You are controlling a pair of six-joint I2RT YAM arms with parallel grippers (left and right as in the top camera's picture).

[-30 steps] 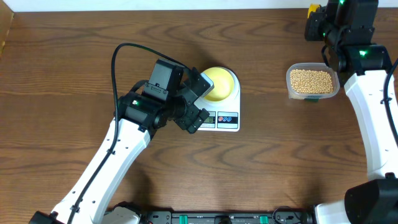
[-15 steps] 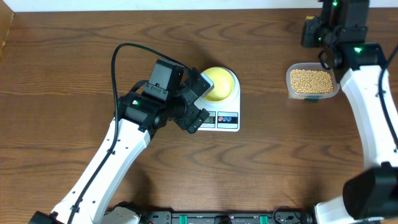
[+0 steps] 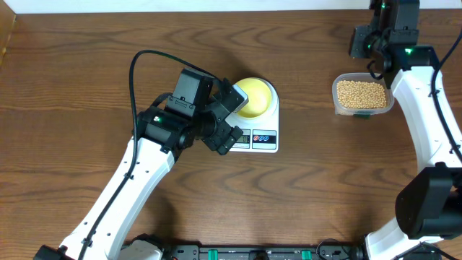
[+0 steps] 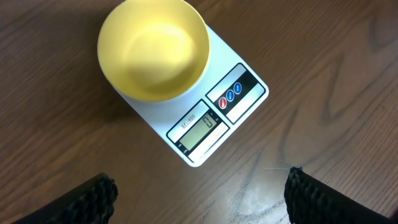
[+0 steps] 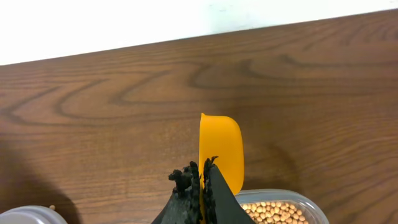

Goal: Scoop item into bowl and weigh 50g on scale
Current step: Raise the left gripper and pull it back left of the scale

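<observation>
The pale-yellow bowl point(image 4: 152, 46) sits empty on the white scale point(image 4: 239, 93), whose display point(image 4: 200, 124) reads 0. In the overhead view the bowl point(image 3: 255, 97) is on the scale point(image 3: 263, 139) at mid-table. My left gripper point(image 4: 202, 194) hovers open just in front of the scale with nothing between its fingers, and overhead the left gripper point(image 3: 232, 117) is at the scale's left edge. My right gripper point(image 5: 203, 167) is shut on the handle of a yellow scoop point(image 5: 222, 146), beyond the clear tub point(image 5: 283, 195) of beans point(image 5: 273, 213). Overhead, the beans point(image 3: 362, 93) fill the tub below the right gripper point(image 3: 363, 37).
The tub point(image 3: 390, 101) stands at the right side of the wooden table, just under the right arm. A black cable point(image 3: 137, 68) loops above the left arm. The table's far edge meets a white wall point(image 5: 124, 25).
The right arm has moved lower and turned; the scoop's yellow tip no longer shows overhead. The left arm, bowl and scale have not moved.
</observation>
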